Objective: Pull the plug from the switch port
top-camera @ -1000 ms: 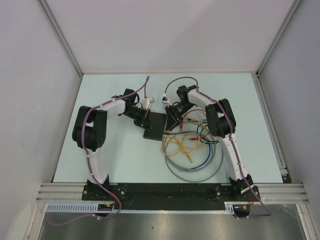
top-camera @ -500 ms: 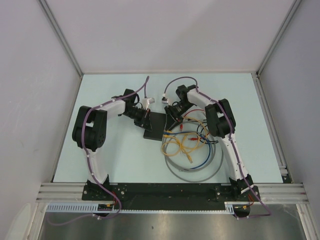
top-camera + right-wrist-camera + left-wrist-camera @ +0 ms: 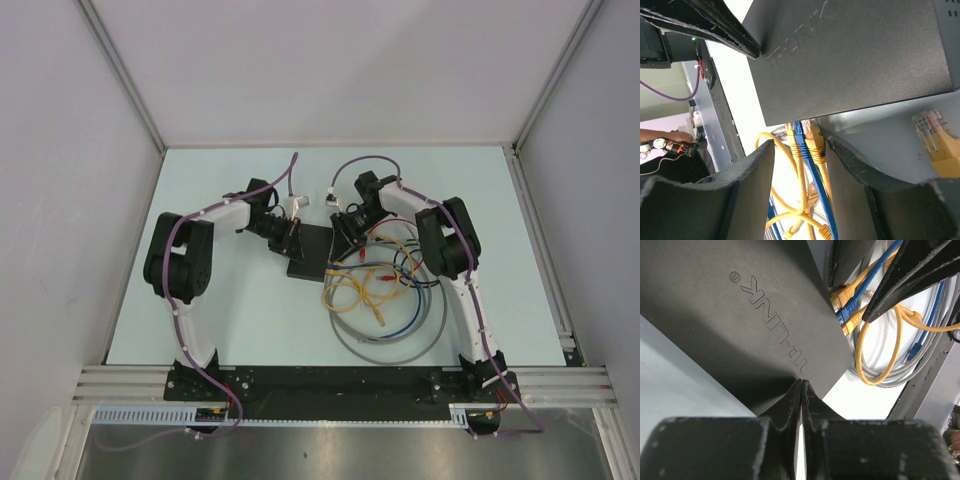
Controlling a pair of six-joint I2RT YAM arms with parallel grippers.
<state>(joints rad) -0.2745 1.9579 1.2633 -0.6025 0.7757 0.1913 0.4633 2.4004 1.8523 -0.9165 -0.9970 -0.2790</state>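
The switch (image 3: 312,250) is a flat black box in the middle of the table, marked TP-LINK in the left wrist view (image 3: 740,315) and the right wrist view (image 3: 855,55). Two yellow plugs (image 3: 814,142) and one blue plug (image 3: 801,137) sit in sockets on its edge. My right gripper (image 3: 801,145) is open, with one finger on each side of these three plugs and the right finger close against the outer yellow plug. From above, the right gripper (image 3: 345,245) is at the switch's right edge. My left gripper (image 3: 801,382) is shut and empty, its tips on the switch's top face.
Loose yellow cables (image 3: 360,290), blue cables (image 3: 405,320) and a grey cable loop (image 3: 390,340) lie right of and in front of the switch. A free yellow plug (image 3: 935,135) lies on the table beside my right finger. Walls enclose the table on three sides.
My right arm's elbow has swung slightly to the right while its gripper stays at the switch's socket edge. The left arm and the switch have not moved.
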